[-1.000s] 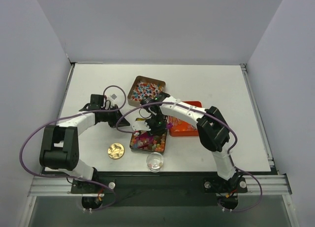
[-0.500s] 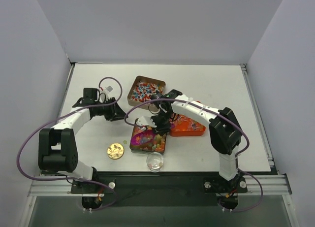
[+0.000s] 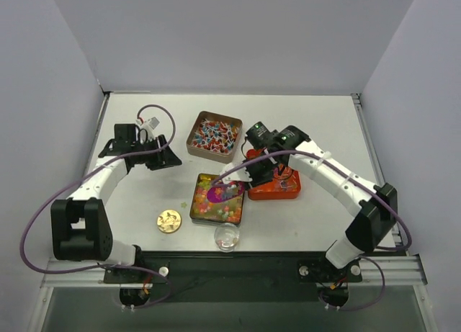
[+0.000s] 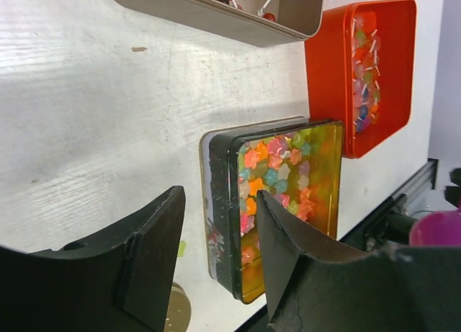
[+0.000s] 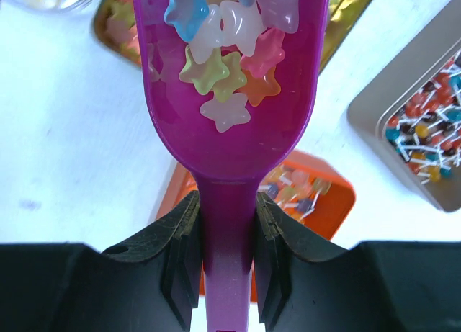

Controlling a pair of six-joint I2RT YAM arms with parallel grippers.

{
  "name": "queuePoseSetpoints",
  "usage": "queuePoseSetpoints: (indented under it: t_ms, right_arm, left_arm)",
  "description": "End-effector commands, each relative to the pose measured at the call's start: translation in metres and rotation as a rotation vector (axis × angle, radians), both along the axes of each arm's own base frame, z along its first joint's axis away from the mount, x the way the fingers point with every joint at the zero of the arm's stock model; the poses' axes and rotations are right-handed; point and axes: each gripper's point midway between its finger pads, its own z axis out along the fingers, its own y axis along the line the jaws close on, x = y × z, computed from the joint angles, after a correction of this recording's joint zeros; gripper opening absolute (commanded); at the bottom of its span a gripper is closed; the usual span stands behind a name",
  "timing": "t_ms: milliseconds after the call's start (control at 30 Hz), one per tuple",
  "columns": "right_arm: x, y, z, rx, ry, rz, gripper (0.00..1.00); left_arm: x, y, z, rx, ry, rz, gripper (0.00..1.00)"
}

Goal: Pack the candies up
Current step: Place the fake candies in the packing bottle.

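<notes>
The candies are small pastel star shapes, and several [image 5: 229,40] lie in the bowl of the purple scoop [image 5: 230,123]. My right gripper [image 5: 227,238] is shut on the scoop's handle. In the top view my right gripper [image 3: 247,179] holds the scoop [image 3: 220,194] over a gold tin [image 3: 193,202] full of more candies [image 3: 225,212]. My left gripper [image 3: 164,158] is open and empty, left of the tin and apart from it. The left wrist view shows the left gripper [image 4: 216,256] open, with the gold tin [image 4: 220,202] beyond it.
A grey tin [image 3: 193,134] of lollipops stands behind the gold tin. An orange tray [image 3: 288,195] with stick sweets lies under my right arm. A round gold lid [image 3: 170,220] and a glass jar [image 3: 226,236] sit near the front edge.
My right arm has swung out to the right and raised the scoop with candies in it above the gold tin. My left gripper has drawn back to the left, away from the tin.
</notes>
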Motion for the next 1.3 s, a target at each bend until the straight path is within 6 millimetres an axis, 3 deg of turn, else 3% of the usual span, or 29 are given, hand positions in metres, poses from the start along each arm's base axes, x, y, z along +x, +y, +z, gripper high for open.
queuePoseSetpoints:
  t_ms: [0, 67, 233, 400, 467, 733, 1267]
  right_arm:
    - [-0.04, -0.04, -0.006, -0.171, 0.013, 0.061, 0.0]
    - [-0.046, -0.052, -0.004, -0.239, -0.02, 0.062, 0.0]
    - [-0.067, -0.06, -0.006, -0.367, -0.068, 0.111, 0.0]
    - [-0.064, -0.064, -0.008, -0.498, -0.18, 0.098, 0.0]
    - [-0.064, -0.061, -0.009, -0.53, -0.201, 0.101, 0.0]
    - [-0.058, -0.067, -0.005, -0.65, -0.281, 0.092, 0.0]
    - [-0.059, -0.042, 0.016, -0.785, -0.45, 0.115, 0.0]
  left_arm:
    - [0.001, 0.018, 0.01, 0.126, -0.111, 0.002, 0.55]
    - [0.001, 0.025, 0.01, 0.168, -0.121, 0.027, 0.56]
    - [-0.003, 0.029, 0.018, 0.182, -0.162, 0.054, 0.56]
    - [-0.006, 0.032, 0.022, 0.185, -0.223, 0.095, 0.59]
    - [-0.007, 0.043, 0.028, 0.178, -0.257, 0.143, 0.62]
    - [-0.018, 0.043, 0.04, 0.17, -0.329, 0.165, 0.65]
    - [-0.029, 0.041, 0.046, 0.147, -0.361, 0.178, 0.67]
